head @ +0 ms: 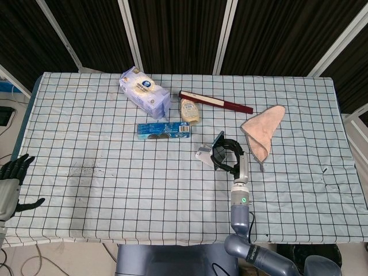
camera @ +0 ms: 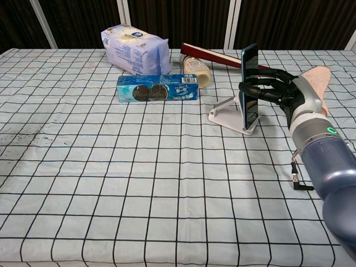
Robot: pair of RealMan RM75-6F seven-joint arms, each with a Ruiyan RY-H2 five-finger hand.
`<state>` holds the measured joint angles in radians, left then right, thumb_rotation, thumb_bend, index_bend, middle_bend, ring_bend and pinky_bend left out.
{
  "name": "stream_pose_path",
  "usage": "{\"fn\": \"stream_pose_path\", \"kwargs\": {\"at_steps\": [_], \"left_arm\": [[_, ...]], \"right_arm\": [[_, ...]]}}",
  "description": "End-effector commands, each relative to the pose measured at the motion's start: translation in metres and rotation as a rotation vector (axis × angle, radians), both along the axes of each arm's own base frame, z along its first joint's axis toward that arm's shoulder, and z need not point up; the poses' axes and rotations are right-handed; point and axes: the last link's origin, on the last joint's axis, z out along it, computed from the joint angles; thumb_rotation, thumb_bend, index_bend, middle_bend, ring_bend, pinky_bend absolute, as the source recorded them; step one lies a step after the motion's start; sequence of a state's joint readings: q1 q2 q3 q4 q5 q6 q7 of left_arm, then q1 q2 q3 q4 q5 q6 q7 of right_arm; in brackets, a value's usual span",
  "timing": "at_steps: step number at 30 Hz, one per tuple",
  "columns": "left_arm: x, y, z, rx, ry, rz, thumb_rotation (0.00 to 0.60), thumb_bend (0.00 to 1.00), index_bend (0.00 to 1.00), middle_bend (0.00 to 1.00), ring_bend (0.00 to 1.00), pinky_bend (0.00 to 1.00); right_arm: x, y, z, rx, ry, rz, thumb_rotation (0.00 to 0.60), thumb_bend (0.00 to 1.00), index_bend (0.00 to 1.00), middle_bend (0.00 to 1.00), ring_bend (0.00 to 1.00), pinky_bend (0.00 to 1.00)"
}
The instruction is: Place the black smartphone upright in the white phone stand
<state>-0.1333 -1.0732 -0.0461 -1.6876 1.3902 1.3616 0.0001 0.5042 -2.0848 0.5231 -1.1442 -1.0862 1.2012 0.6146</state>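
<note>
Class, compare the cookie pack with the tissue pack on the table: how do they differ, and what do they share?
The cookie pack is a slim, long blue box showing dark round cookies; the tissue pack is a bulky, soft white-and-lavender bundle. The cookie pack stands on its long edge, facing the chest camera; the tissue pack lies angled behind it, farther from the robot. Both are sealed, untouched, and rest on the checked tablecloth.

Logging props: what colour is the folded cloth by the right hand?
Pale pink cloth, clearest in the head view.

Tissue pack, cookie box, pink cloth.
</note>
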Motion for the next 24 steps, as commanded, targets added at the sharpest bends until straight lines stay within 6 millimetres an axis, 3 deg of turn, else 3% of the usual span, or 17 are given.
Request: {"fn": "stream_pose_path", "kwargs": {"at_steps": [1, 19, 24], "left_arm": [[0.0, 0.0001, 0.0, -0.001, 0.0, 0.0, 0.6, 0.0, 0.0, 0.0, 0.0, 0.0], [-0.0002, 0.0001, -0.0004, -0.003, 0.0, 0.003, 0.6, 0.0, 0.0, 0.0, 0.0, 0.0], [-0.0001, 0.0001, -0.0001, -0.002, -0.001, 0.003, 0.6, 0.0, 0.0, 0.0, 0.0, 0.0]], "right_arm": [[0.0007, -0.0003, 0.0005, -0.007, -0.004, 0.002, 0.6, 0.55, 0.61, 0.5, 0.45, 0.17], [-0.0033, -0.0036, 0.0008, -0.013, 0.01, -0.002, 0.6, 0.55, 0.6, 0.48, 0.43, 0.17], [-0.0052, -0.0033, -0.0023, -0.004, 0.02, -0.001, 0.6, 0.54, 0.56, 0.45, 0.4, 0.17]]}}
